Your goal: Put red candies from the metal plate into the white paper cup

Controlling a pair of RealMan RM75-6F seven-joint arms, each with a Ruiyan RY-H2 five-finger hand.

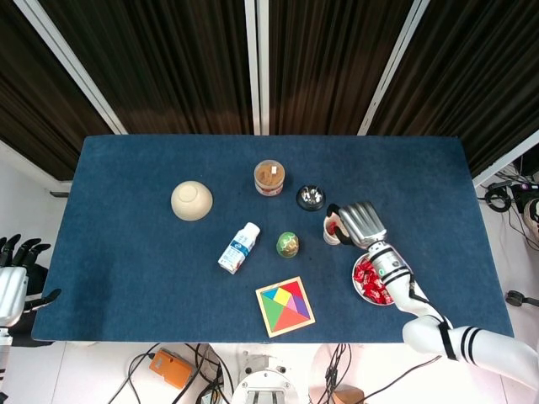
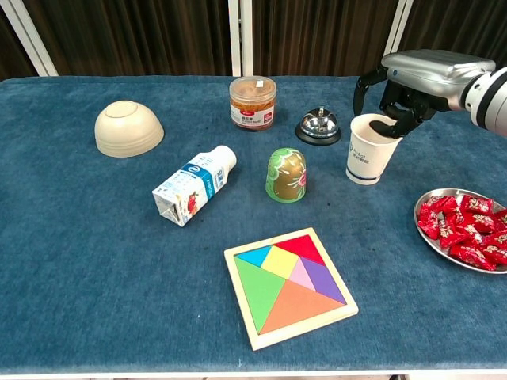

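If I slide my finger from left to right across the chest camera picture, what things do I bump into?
Upside-down beige bowl → small milk carton lying on its side → colourful tangram puzzle in a wooden tray → silver call bell → white paper cup → metal plate of red candies.

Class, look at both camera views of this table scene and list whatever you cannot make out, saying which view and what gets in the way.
- Inside of the white paper cup: the right hand covers its mouth in both views, so any candy inside is hidden.
- Whether that hand holds a candy: fingertips dip into the cup in chest view.
- Metal plate: cut by the right edge in chest view; the forearm overlaps it in head view.
- Left hand: cut by the left edge in head view, absent from chest view.
- Milk bottle label: too small.
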